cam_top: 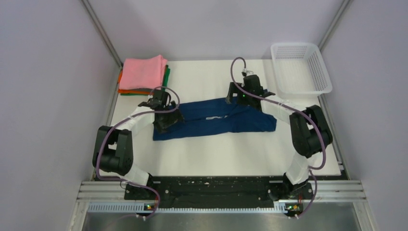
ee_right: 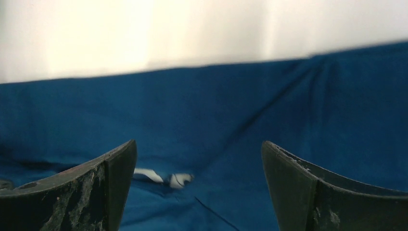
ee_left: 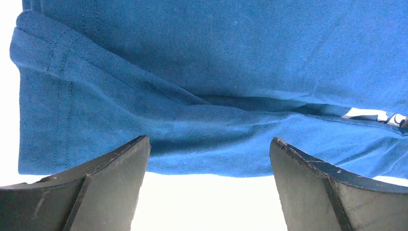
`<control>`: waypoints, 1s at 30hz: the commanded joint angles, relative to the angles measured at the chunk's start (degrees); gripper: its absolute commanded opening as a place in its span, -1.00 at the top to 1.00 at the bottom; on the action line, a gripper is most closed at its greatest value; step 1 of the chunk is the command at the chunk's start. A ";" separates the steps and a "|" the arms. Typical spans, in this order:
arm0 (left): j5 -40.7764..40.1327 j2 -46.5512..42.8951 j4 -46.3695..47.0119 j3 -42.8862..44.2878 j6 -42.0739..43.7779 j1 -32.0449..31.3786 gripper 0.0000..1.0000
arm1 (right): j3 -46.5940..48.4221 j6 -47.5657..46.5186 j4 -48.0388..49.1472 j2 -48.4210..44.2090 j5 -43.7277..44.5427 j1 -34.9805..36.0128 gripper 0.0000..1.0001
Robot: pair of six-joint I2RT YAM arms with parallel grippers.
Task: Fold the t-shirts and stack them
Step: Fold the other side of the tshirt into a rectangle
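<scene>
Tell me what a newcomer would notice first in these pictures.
A dark blue t-shirt lies folded into a long band across the middle of the white table, with the open left hand over its left end and the open right hand at its far edge. A stack of folded shirts, pink on top, sits in the far left corner, and a white basket in the far right.

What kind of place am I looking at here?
Likely a lab test booth, not a home: plain walls enclose a white table, and two bolted robot arms hang over a blue t-shirt.
</scene>
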 commanded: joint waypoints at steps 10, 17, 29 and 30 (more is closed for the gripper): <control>-0.88 -1.43 0.00 -0.49 1.44 0.03 -0.98 | -11.17 3.35 5.53 -6.20 -4.36 -7.33 -0.80; -1.44 -1.43 -0.40 -0.55 1.43 0.03 -0.97 | -7.69 3.54 4.48 -1.64 -1.14 -7.32 -0.49; -1.52 -0.51 -0.69 0.20 1.31 0.04 -0.98 | -5.86 3.31 4.90 0.25 -1.54 -7.37 0.39; -1.54 -0.51 -0.72 0.19 1.31 0.03 -0.98 | -5.48 3.31 4.53 0.47 -1.38 -7.37 0.47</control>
